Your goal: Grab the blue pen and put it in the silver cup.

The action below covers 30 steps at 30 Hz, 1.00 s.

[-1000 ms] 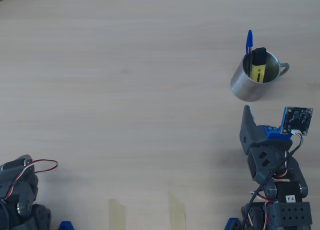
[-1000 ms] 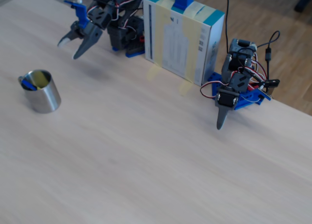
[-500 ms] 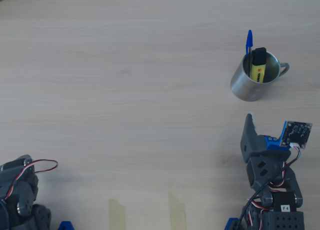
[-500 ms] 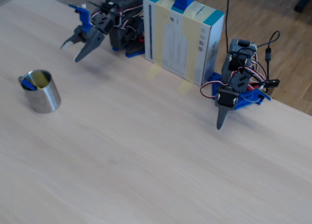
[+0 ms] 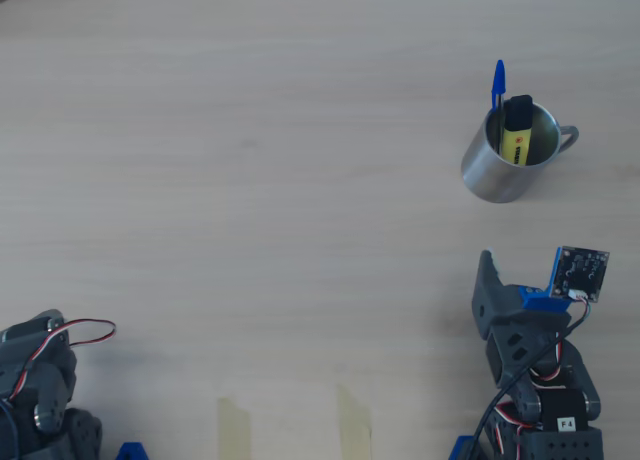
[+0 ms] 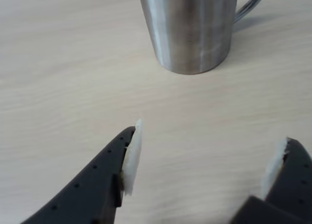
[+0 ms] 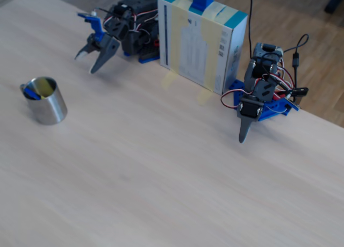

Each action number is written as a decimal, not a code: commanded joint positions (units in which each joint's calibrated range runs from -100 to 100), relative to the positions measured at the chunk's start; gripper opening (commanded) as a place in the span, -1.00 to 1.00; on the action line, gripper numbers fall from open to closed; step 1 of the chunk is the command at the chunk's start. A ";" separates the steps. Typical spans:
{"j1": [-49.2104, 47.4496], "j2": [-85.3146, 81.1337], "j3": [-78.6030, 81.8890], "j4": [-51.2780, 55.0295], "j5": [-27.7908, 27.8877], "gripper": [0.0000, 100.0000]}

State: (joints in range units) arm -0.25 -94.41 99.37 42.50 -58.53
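Note:
The silver cup [image 5: 488, 178] stands upright on the wooden table, handle to the right in the overhead view. The blue pen [image 5: 498, 81] stands in it, its blue cap poking over the far rim, beside a yellow highlighter [image 5: 516, 138]. In the fixed view the cup [image 7: 49, 109] sits at the left with the pen [image 7: 31, 94] inside. My gripper [image 5: 525, 267] hovers a short way from the cup, open and empty. The wrist view shows my gripper [image 6: 209, 136] with both white pads wide apart and the cup [image 6: 191, 34] ahead of them.
A second, idle arm [image 7: 256, 103] rests at the right of the fixed view, its gripper pointing down at the table. A cardboard box [image 7: 201, 40] stands between the two arm bases. Tape strips [image 5: 235, 427] lie near the table's edge.
My gripper has drawn back from the cup toward its own base, staying open. The cup, pen and highlighter have not moved.

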 commanded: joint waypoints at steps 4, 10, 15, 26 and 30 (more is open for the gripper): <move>-0.53 -2.93 0.45 8.68 -0.29 -0.22; -0.53 -3.01 0.45 12.97 -0.29 -0.22; -1.58 -3.01 0.45 16.49 -0.34 -0.22; -2.89 -3.26 0.45 29.27 -1.64 -0.32; -2.63 -3.26 0.45 31.59 -1.33 -0.33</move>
State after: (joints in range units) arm -3.09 -97.25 99.28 72.43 -59.97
